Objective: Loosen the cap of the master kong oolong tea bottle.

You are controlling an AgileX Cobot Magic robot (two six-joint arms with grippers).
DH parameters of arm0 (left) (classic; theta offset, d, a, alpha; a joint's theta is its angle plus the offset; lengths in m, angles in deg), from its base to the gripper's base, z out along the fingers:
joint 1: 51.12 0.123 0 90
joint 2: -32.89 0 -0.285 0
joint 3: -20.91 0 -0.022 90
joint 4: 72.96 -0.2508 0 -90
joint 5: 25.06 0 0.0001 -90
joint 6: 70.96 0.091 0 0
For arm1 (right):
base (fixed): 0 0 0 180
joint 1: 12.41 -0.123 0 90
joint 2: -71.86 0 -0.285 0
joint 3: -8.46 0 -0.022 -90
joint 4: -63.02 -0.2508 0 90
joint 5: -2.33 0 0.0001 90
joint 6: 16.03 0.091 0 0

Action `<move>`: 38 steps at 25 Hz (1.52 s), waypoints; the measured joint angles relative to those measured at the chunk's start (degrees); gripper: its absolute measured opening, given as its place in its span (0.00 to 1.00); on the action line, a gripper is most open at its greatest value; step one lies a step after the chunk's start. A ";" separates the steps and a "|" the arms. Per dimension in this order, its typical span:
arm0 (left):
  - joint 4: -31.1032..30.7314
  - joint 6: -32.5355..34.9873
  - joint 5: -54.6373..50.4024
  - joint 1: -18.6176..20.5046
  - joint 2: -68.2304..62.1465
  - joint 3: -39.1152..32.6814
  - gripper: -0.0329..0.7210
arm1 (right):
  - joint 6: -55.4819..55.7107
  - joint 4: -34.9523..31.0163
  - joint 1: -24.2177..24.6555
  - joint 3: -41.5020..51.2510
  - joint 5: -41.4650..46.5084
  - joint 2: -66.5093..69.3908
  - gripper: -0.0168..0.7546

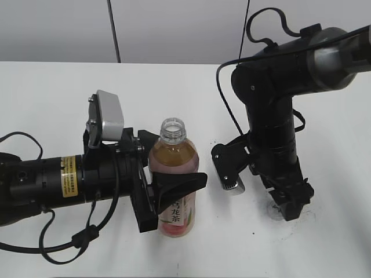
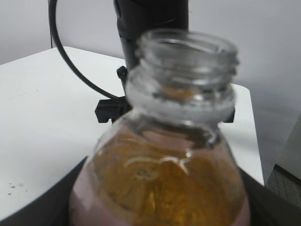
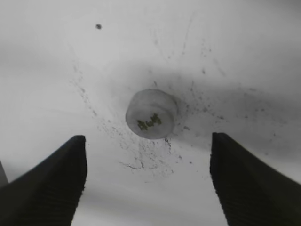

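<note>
The master kong oolong tea bottle (image 1: 173, 153) stands upright on the white table, its neck open with no cap on it. It fills the left wrist view (image 2: 164, 174), amber tea below the bare threaded mouth. My left gripper (image 1: 177, 191) is shut on the bottle's body at the pink label. The cap (image 3: 151, 114) lies on the table, logo side up, apart from the bottle. My right gripper (image 3: 148, 188) is open and empty, pointing down just above the table, with the cap a little beyond its fingertips. In the exterior view the right gripper (image 1: 293, 205) partly hides the cap.
The white table (image 1: 52, 98) runs back to a grey wall. Black cables trail from both arms (image 1: 81, 237). The right arm's wrist camera (image 1: 231, 184) hangs between the bottle and the right gripper. Dark scuff specks mark the table around the cap (image 3: 150, 160).
</note>
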 joint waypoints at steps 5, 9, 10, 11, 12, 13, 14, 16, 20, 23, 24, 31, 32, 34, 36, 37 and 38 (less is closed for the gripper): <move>0.00 0.00 0.00 0.00 0.00 0.00 0.63 | 1.53 2.93 0.00 -2.33 -0.86 -0.66 0.78; 0.00 0.00 0.00 0.00 0.00 0.00 0.64 | 3.93 2.63 0.00 -4.78 -0.99 -1.36 0.77; 0.00 0.05 0.00 0.00 0.00 0.00 0.64 | 4.15 2.51 0.00 -4.83 -0.93 -1.36 0.77; 0.00 0.05 0.00 0.00 0.00 0.00 0.66 | 4.27 2.44 0.00 -4.83 -0.86 -1.36 0.77; 0.00 0.05 0.00 0.00 0.00 0.00 0.67 | 4.27 2.44 0.00 -4.83 -0.86 -1.36 0.77; 0.00 0.05 -0.03 0.00 0.00 0.00 0.69 | 4.33 2.44 0.00 -4.83 -0.86 -1.36 0.77; -0.06 0.05 -0.10 0.00 0.00 0.00 0.70 | 4.39 2.44 0.00 -4.83 -0.86 -1.36 0.77; -0.17 0.05 -0.14 0.00 0.00 0.00 0.75 | 4.43 2.44 0.00 -4.83 -0.86 -1.36 0.77; -0.17 0.11 -0.14 0.00 0.00 0.00 0.80 | 4.43 2.44 0.00 -4.83 -0.86 -1.38 0.77; -0.05 0.10 -0.16 0.00 0.00 0.00 0.81 | 4.68 2.44 0.00 -5.35 -1.28 -2.07 0.77; 0.19 0.10 -0.16 0.00 0.00 0.00 0.81 | 5.07 2.44 0.00 -5.79 -1.33 -2.39 0.77; 3.08 0.10 -0.45 0.00 2.03 0.00 0.82 | 9.43 2.27 0.00 -7.91 -1.76 -3.04 0.77; 3.08 0.10 -0.45 0.00 2.59 0.00 0.82 | 9.59 2.22 0.00 -7.91 -1.76 -3.04 0.77; 3.33 0.10 -0.45 0.00 3.55 -0.02 0.82 | 9.73 2.22 0.00 -7.91 -1.76 -3.04 0.77; 3.74 0.10 -0.45 0.00 4.46 -0.02 0.82 | 9.76 2.22 -0.05 -7.91 -1.80 -3.04 0.77; 3.99 0.10 -0.45 0.00 5.03 -0.02 0.82 | 9.83 2.22 -0.05 -7.91 -1.80 -3.11 0.77; 4.33 0.10 -0.45 0.00 5.51 -0.02 0.82 | 9.89 2.27 -0.05 -7.91 -1.80 -3.32 0.77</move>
